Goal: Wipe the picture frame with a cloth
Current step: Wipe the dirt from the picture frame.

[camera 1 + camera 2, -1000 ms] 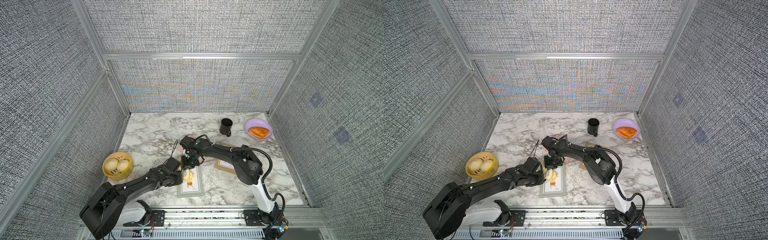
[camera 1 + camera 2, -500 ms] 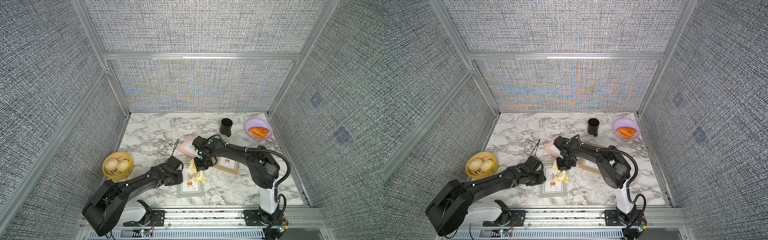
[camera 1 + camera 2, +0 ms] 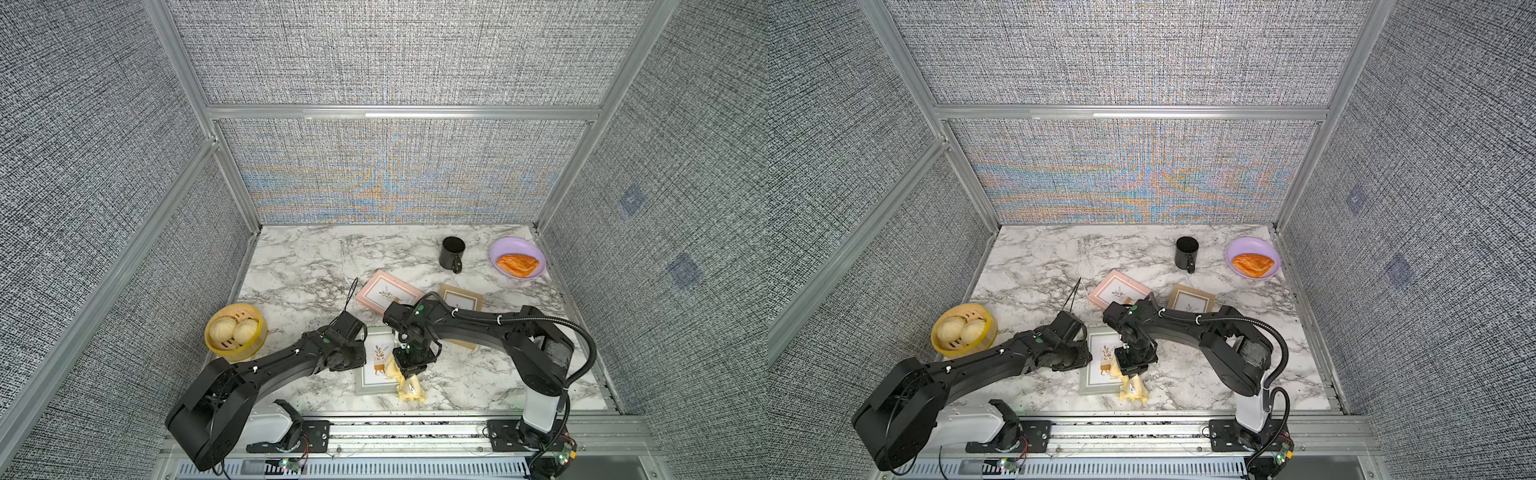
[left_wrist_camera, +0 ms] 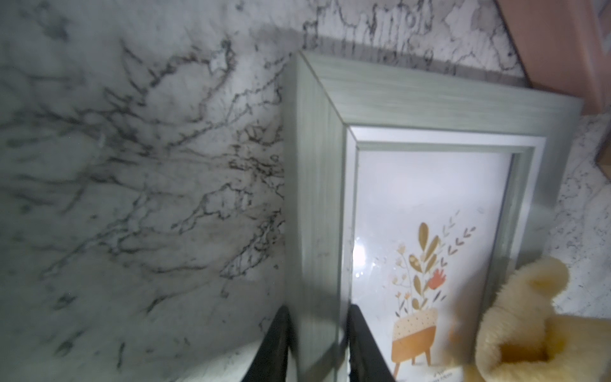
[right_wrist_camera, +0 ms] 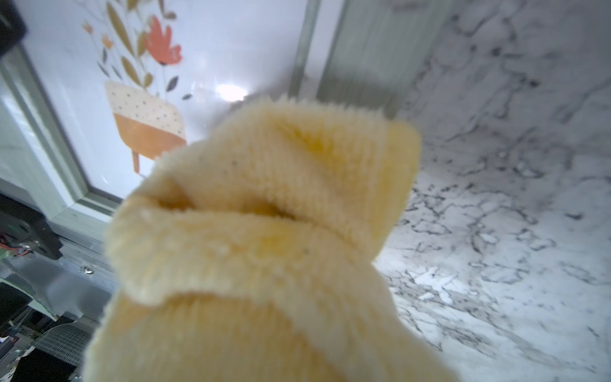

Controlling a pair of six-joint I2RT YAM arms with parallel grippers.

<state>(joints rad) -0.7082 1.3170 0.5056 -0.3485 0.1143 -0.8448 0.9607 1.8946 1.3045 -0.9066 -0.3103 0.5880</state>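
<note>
in both top views you count three frames on the worktop [image 3: 307, 266]: pink frame [image 3: 386, 293], tan frame [image 3: 461, 297], and by the front edge the grey-green frame [image 3: 373, 387], the right gripper [image 3: 409, 372] gripping one cloth [image 3: 409, 391] over its rail. only your left wrist view shows the left gripper [image 4: 317, 330] clamped on that frame's side. the right wrist view gives you bunched cloth, fingers hidden.

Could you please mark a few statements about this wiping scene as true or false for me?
1. The right gripper is shut on the fluffy pale-yellow fabric cloth. True.
2. The left gripper grips one side rail of the grey-green wood-grain picture frame. True.
3. The black cylindrical mug lies on its side. False: the mug stands upright.
4. The round lilac plate is empty. False: an orange pastry lies on the plate.
5. The pink rectangular picture frame lies farther from the robot's base than the grey-green one. True.
</note>
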